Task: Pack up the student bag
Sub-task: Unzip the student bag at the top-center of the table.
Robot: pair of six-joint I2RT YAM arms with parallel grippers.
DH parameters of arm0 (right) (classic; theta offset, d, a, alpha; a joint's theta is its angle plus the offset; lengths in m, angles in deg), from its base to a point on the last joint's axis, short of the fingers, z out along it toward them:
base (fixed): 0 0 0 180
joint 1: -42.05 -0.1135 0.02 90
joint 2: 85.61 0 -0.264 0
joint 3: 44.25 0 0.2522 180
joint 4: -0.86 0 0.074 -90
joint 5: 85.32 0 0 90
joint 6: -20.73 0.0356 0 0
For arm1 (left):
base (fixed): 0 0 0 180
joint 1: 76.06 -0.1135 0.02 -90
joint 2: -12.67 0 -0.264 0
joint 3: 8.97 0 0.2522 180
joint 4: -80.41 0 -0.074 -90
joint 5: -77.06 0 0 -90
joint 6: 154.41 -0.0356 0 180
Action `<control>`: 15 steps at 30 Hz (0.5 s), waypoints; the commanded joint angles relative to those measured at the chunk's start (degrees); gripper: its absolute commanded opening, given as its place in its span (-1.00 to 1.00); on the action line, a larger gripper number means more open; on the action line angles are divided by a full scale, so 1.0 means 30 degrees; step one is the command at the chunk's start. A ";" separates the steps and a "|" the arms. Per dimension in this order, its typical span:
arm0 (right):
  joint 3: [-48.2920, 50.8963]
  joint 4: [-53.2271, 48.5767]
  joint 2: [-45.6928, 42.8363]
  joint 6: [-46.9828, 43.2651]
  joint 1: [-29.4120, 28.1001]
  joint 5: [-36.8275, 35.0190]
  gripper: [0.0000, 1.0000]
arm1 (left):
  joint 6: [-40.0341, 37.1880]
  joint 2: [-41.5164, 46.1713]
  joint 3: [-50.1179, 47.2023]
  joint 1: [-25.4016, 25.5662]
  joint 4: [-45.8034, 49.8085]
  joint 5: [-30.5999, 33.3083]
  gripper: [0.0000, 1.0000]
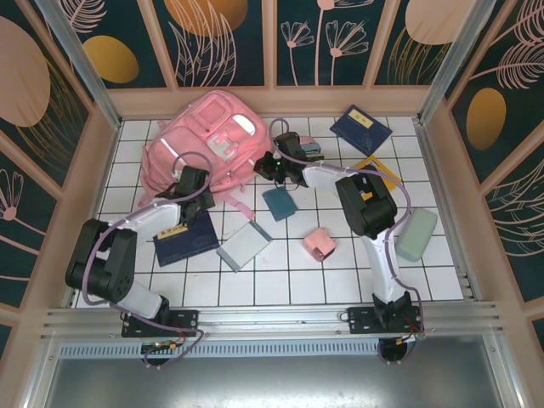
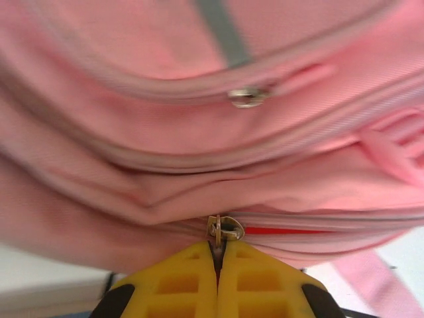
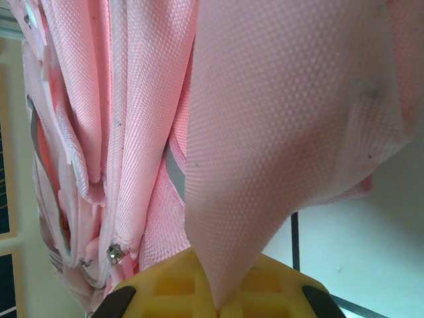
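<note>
Two arms reach toward the far left. The near row of the tiled table (image 1: 280, 285) is bare between the bases. Mid-table is cluttered: navy book (image 1: 185, 238), grey notebook (image 1: 245, 245), small pink box (image 1: 320, 243), and a green case (image 1: 415, 234) by the right edge.

Left gripper (image 2: 217, 255) is clamped tight on a zip pull (image 2: 225, 229) on the near side of the student bag (image 1: 208, 140). Right gripper (image 3: 218, 301) is pinched closed on a fold of its pink fabric.

The bag lies far left-centre against the far wall, close to the left wall. Its front pockets face up and its long axis slants near-left to far-right.
</note>
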 commanded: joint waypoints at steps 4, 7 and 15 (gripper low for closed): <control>-0.1538 -0.0667 -0.0528 -0.1425 0.1459 -0.1604 -1.00 | 0.0065 0.2522 -0.1037 -0.0984 0.2478 0.1256 -1.00; -0.2897 -0.1395 0.0204 -0.1974 0.1651 -0.1297 -1.00 | -0.0946 0.3079 -0.1285 -0.0981 0.1466 -0.1665 -1.00; -0.3462 -0.2739 -0.0523 -0.2242 0.1308 -0.1661 0.10 | -0.0691 0.2754 -0.0776 -0.0810 -0.1399 -0.7516 -1.00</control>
